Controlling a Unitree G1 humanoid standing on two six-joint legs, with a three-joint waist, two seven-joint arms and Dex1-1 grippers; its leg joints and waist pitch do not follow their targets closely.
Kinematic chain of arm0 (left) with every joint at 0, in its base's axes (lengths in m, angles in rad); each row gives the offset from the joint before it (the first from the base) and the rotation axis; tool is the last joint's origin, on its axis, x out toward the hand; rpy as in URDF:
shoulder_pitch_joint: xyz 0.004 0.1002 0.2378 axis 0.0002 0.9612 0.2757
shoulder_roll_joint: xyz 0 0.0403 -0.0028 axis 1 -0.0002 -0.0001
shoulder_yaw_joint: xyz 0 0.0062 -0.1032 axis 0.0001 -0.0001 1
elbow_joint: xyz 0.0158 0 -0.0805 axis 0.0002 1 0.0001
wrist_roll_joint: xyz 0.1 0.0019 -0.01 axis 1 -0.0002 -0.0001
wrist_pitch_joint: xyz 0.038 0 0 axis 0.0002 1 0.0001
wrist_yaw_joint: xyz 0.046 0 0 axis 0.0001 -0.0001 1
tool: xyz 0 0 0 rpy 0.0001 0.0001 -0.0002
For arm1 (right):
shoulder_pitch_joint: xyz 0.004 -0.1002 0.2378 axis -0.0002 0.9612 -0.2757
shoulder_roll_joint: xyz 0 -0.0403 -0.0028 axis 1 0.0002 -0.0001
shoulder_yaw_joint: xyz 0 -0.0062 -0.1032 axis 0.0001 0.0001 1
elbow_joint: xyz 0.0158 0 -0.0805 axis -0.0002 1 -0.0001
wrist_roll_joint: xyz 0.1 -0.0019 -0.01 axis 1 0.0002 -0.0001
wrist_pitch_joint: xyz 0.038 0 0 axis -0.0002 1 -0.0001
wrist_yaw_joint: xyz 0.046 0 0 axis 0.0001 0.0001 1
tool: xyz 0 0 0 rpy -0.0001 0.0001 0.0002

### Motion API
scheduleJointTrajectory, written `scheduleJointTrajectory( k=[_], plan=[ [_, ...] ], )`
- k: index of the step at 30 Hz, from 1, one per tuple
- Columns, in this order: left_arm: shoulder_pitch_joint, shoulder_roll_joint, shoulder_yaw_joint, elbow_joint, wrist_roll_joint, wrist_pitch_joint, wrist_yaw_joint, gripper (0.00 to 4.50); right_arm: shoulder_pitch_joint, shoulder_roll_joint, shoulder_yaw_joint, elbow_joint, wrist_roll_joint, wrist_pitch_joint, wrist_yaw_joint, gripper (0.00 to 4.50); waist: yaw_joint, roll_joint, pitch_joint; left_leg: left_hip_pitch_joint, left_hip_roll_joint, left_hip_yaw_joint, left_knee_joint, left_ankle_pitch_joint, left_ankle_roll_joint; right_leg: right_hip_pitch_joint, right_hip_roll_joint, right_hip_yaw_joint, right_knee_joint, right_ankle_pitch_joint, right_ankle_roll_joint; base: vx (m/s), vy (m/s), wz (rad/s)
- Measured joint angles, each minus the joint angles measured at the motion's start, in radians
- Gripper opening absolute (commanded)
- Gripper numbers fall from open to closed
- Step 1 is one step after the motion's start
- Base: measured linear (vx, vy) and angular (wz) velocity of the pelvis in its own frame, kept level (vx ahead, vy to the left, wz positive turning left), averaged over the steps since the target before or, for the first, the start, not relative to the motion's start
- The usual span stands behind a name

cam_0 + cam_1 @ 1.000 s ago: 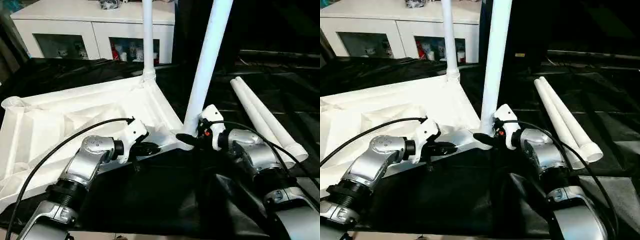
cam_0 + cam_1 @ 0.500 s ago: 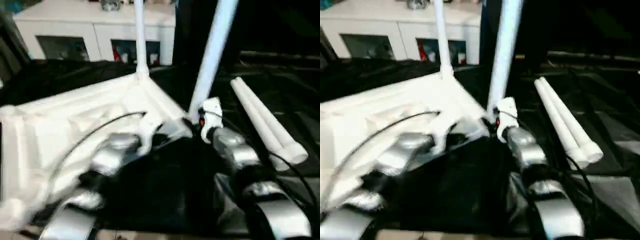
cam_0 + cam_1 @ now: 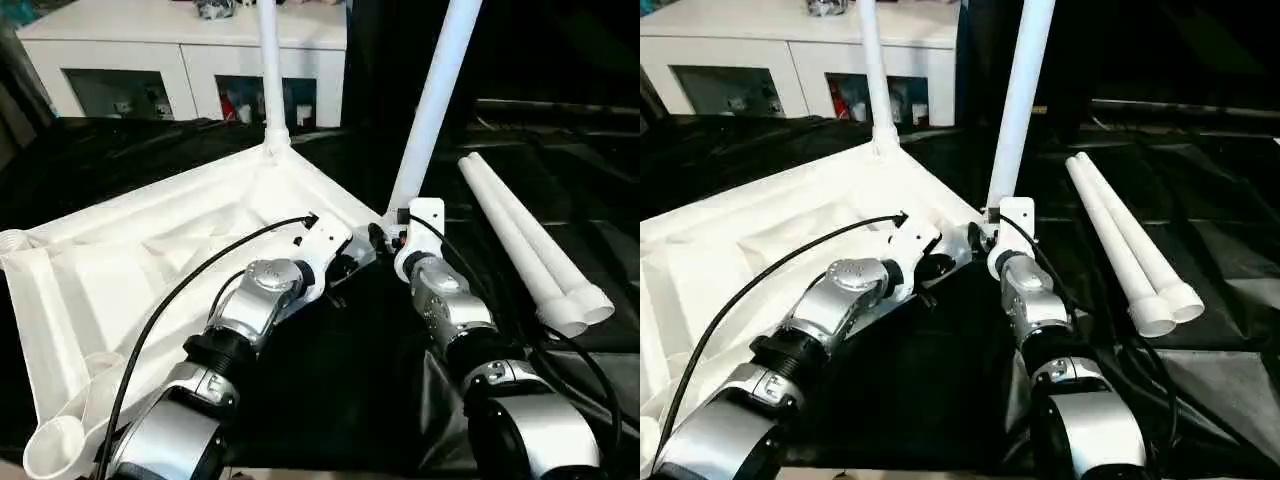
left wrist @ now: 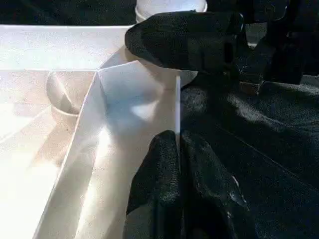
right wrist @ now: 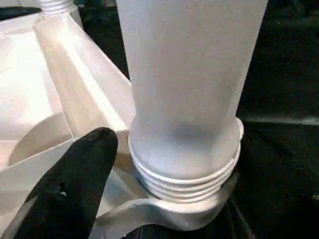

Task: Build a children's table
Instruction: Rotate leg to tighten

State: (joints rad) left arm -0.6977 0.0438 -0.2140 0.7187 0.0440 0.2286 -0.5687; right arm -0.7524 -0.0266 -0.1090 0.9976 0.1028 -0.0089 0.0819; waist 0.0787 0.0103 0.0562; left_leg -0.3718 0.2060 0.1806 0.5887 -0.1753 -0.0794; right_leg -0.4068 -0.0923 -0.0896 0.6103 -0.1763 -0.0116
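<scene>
Head views: the white plastic rectangular tabletop (image 3: 150,250) is lying ribbed underside up on black cloth (image 3: 330,400). Two long white cylindrical legs (image 3: 435,100) are standing in its corner sockets; two spare legs (image 3: 520,245) are lying alongside.

Left wrist view: the left gripper (image 4: 178,149) is pinching the tabletop's thin rim, fingers together.

Right wrist view: the right gripper's black finger (image 5: 75,184) is sitting beside the near leg's threaded base (image 5: 184,174); the gripper is half open.

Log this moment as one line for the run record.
tabletop underside up | two legs standing in corner sockets | two spare legs lying right | left gripper pinching tabletop rim
</scene>
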Motion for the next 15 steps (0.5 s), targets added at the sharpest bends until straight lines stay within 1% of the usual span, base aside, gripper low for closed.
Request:
scheduleJointTrajectory(
  k=[2,3,4,5,6,7,8,9,11,12,13,14,15],
  plan=[
    [0.017,0.0,0.005,-0.006,-0.007,-0.046,-0.006,0.0,0.004,-0.015,0.004,-0.006,0.0,-0.004,0.031,4.09,0.001,0.0,0.0,-0.002,0.0,0.0,0.0,0.0,0.0,-0.001,0.0,0.0,0.0,0.0,0.0,0.0,0.0,0.0],
    [0.031,-0.001,0.015,-0.017,-0.02,-0.07,-0.008,0.0,0.015,-0.029,0.015,-0.023,-0.001,-0.004,0.057,4.09,0.004,-0.001,0.0,-0.003,0.0,0.0,0.0,0.0,0.0,-0.002,0.0,-0.001,0.0,0.0,0.0,0.0,0.0,0.0],
    [0.047,0.001,0.028,-0.043,-0.041,-0.099,-0.02,0.45,0.036,-0.047,0.029,-0.056,-0.005,-0.004,0.09,4.2,0.007,-0.002,0.001,-0.005,0.001,0.0,0.0,0.0,0.001,-0.004,0.0,-0.002,0.0,0.0,0.0,0.0,0.0,0.0],
    [0.052,0.002,0.041,-0.074,-0.059,-0.123,-0.031,0.54,0.054,-0.066,0.039,-0.081,-0.014,-0.004,0.118,4.2,0.01,-0.003,0.001,-0.009,0.001,-0.002,0.002,0.003,0.005,-0.005,0.0,-0.003,0.0,0.0,0.0,0.0,0.0,0.0],
    [0.051,0.01,0.055,-0.116,-0.072,-0.137,-0.038,0.47,0.066,-0.08,0.047,-0.105,-0.02,-0.002,0.15,4.2,0.01,-0.003,0.001,-0.013,0.001,-0.001,0.003,0.005,0.009,-0.009,0.0,-0.003,0.0,0.0,0.0,0.0,0.0,0.0],
    [0.05,0.017,0.064,-0.144,-0.083,-0.142,-0.043,0.5,0.08,-0.087,0.055,-0.131,-0.022,0.0,0.17,4.2,0.01,-0.003,0.001,-0.014,0.001,-0.001,0.003,0.005,0.009,-0.01,0.0,-0.002,0.001,0.0,0.0,0.0,0.0,0.0],
    [0.053,0.031,0.073,-0.187,-0.095,-0.139,-0.058,0.67,0.107,-0.106,0.069,-0.177,-0.022,0.006,0.205,4.2,0.01,-0.003,0.001,-0.014,0.001,-0.001,0.004,0.005,0.01,-0.01,0.0,-0.002,0.0,0.0,0.0,0.0,0.0,0.0],
    [0.055,0.041,0.081,-0.212,-0.101,-0.136,-0.066,1.01,0.125,-0.118,0.078,-0.204,-0.022,0.008,0.232,4.2,0.01,-0.003,0.001,-0.014,0.001,0.0,0.003,0.005,0.01,-0.01,0.0,-0.002,0.0,0.0,0.0,0.0,0.0,0.0],
    [0.064,0.069,0.092,-0.26,-0.116,-0.118,-0.082,0.99,0.16,-0.143,0.091,-0.265,-0.022,0.019,0.281,4.2,0.007,-0.003,0.001,-0.014,0.002,0.0,0.003,0.005,0.01,-0.011,0.0,-0.002,0.001,0.0,0.0,0.0,0.0,0.0],
    [0.078,0.095,0.1,-0.304,-0.128,-0.096,-0.092,0.96,0.193,-0.166,0.103,-0.329,-0.018,0.034,0.32,4.2,0.007,-0.003,0.001,-0.013,0.002,0.0,0.003,0.005,0.01,-0.011,0.0,-0.002,0.001,0.0,0.0,0.0,0.0,0.0],
    [0.082,0.116,0.113,-0.317,-0.13,-0.084,-0.095,1.25,0.207,-0.18,0.105,-0.353,-0.015,0.044,0.339,4.2,0.006,-0.003,0.001,-0.012,0.002,0.0,0.003,0.005,0.009,-0.01,0.0,-0.002,0.002,0.0,0.0,0.0,0.0,0.0],
    [0.09,0.148,0.131,-0.336,-0.132,-0.069,-0.097,1.25,0.224,-0.197,0.107,-0.392,-0.011,0.059,0.363,4.2,0.005,-0.003,0.001,-0.012,0.002,0.0,0.003,0.004,0.008,-0.01,0.0,-0.002,0.002,0.0,0.0,0.0,0.0,0.0],
    [0.097,0.169,0.146,-0.345,-0.134,-0.06,-0.097,1.45,0.235,-0.206,0.107,-0.413,-0.006,0.066,0.377,4.2,0.004,-0.003,0.001,-0.011,0.002,0.0,0.003,0.004,0.007,-0.01,0.0,-0.002,0.003,0.0,0.0,0.0,0.0,0.0]
  ],
)
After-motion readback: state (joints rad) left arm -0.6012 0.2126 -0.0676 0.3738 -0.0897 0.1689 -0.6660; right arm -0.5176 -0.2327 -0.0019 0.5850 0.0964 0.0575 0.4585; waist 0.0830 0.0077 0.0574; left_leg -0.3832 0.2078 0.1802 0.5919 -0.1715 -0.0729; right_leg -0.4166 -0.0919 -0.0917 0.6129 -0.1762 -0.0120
